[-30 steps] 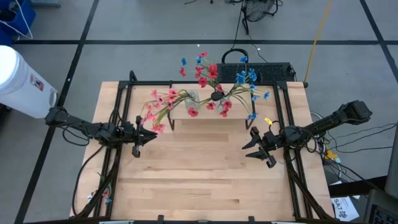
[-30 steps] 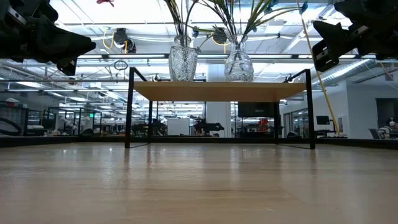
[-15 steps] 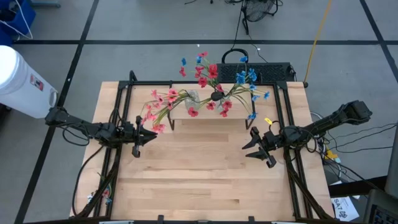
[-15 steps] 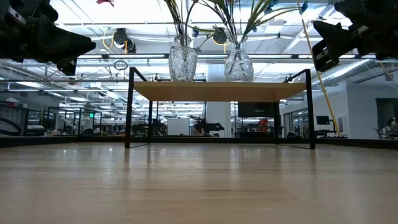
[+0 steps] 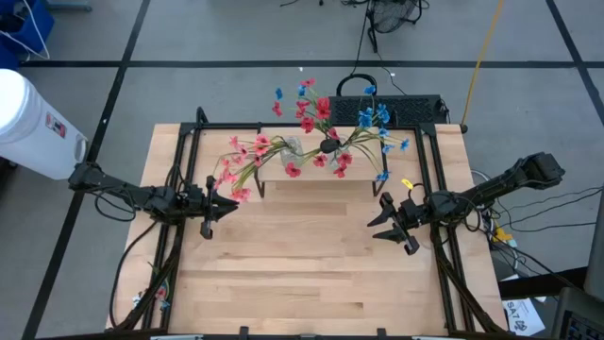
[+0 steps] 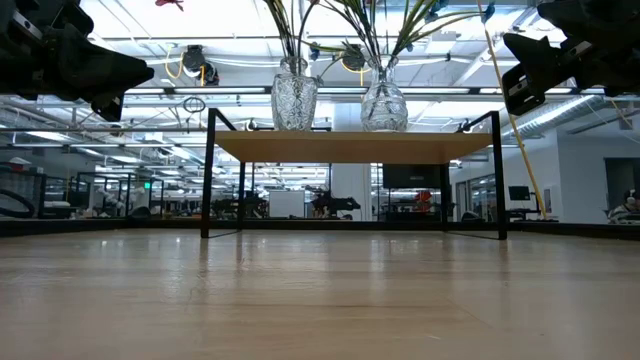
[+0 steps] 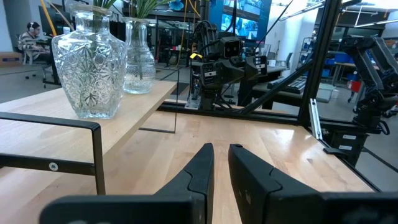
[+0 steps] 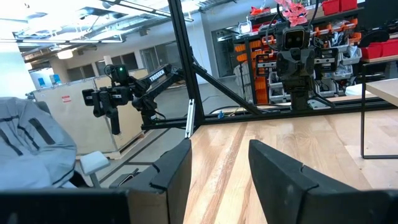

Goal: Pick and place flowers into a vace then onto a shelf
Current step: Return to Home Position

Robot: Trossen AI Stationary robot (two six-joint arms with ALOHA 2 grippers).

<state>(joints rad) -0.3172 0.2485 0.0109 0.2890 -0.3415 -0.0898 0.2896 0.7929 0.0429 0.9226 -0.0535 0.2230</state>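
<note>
Now the flowers (image 5: 311, 142) stand in 2 glass vases (image 6: 295, 95) on the shelf (image 6: 350, 147) at the back of the counter (image 5: 302, 274), so the job looks done. My left gripper (image 5: 209, 205) hangs near the shelf's left end, nearly closed with a thin gap, holding nothing. My right gripper (image 5: 389, 225) hangs near the right end, open and holding nothing. Both wait clear of the vases so nothing gets knocked.

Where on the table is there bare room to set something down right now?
The light wooden tabletop is bare in front of the low light-wood shelf on black legs, between the left pincer and right pincer. The shelf is crowded: two cut-glass vases with red, pink and blue flower sprays spreading over it.
</note>
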